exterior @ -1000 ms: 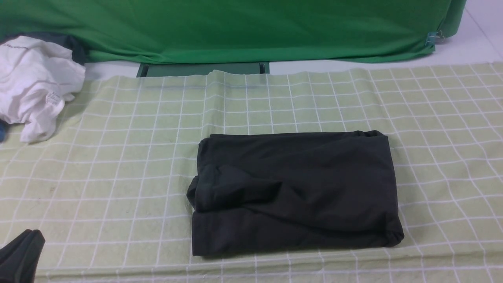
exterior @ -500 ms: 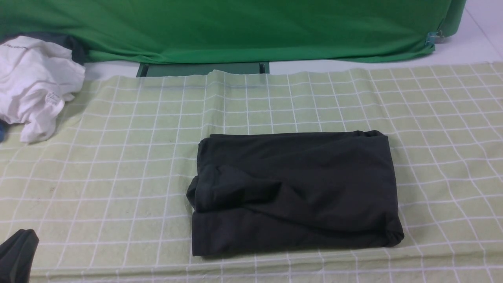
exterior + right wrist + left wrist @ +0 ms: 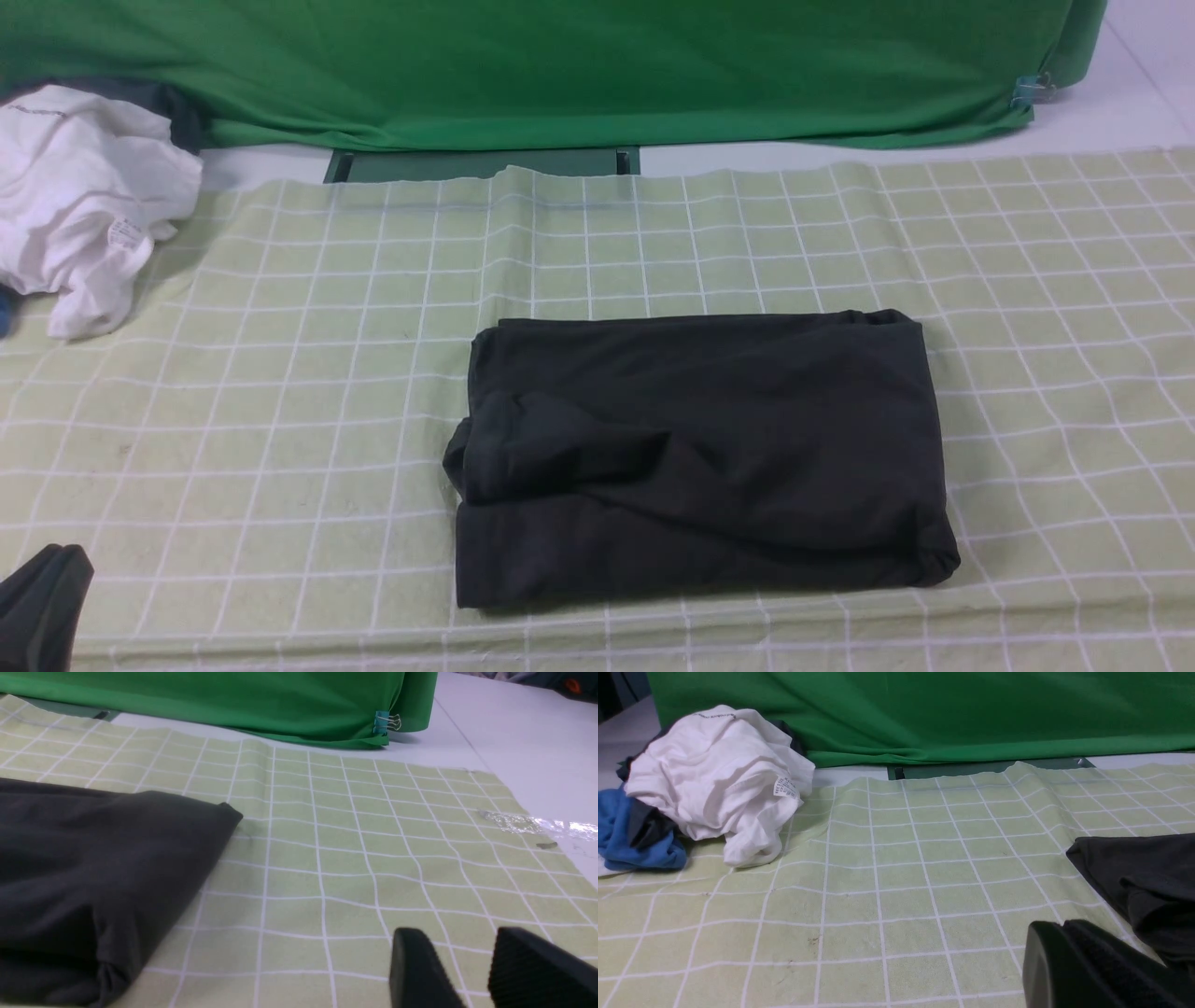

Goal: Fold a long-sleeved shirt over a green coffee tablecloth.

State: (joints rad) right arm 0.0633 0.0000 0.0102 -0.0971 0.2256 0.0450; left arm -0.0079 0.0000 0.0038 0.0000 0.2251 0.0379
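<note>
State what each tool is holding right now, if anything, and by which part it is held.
Nothing is held. The left tool is shut and empty beside the black shirt; the right tool stands open over the checked tablecloth.

A crumpled white garment (image 3: pixel 79 201) lies at the far left, a blue cloth (image 3: pixel 633 835) beside it. A green sheet (image 3: pixel 560 65) hangs behind, clipped (image 3: pixel 387 722) at its right corner over the white counter (image 3: pixel 514 742).
</note>
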